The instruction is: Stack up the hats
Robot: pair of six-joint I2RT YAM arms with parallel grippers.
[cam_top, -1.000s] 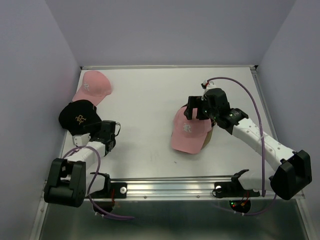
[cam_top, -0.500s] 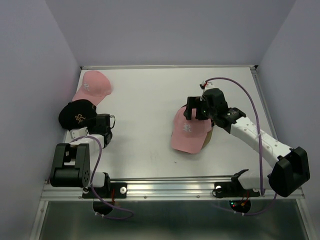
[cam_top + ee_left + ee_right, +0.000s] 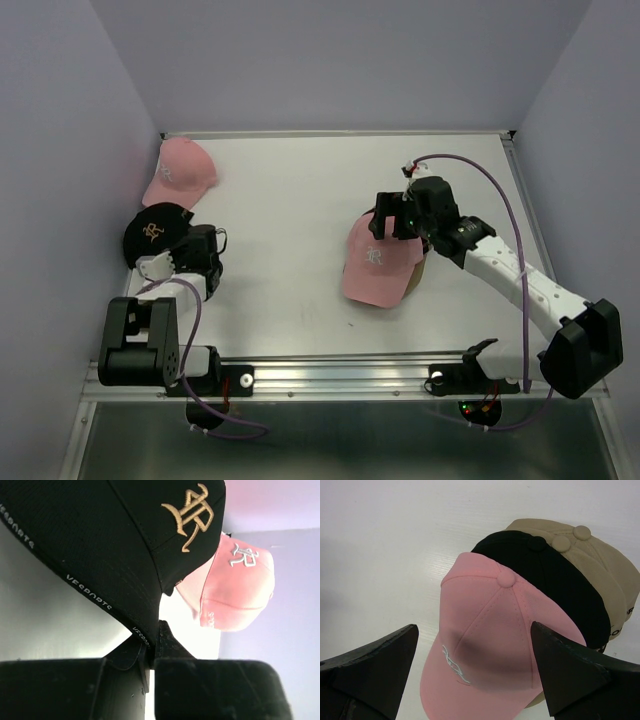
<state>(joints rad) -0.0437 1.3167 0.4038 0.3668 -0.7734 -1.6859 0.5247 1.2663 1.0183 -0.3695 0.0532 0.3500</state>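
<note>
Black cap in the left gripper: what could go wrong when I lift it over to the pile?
1. The left gripper is shut on only the thin edge of the black cap; it may slip free on the lift.
2. The loose pink cap lies close beside it and could get dragged.
3. The right gripper hangs open over the stack, whose caps sit staggered; it may block the drop, or the pile could slide.

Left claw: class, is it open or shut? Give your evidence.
Shut. The left claw pinches the black cap by its rim, fingers nearly touching, in the left wrist view.
</note>
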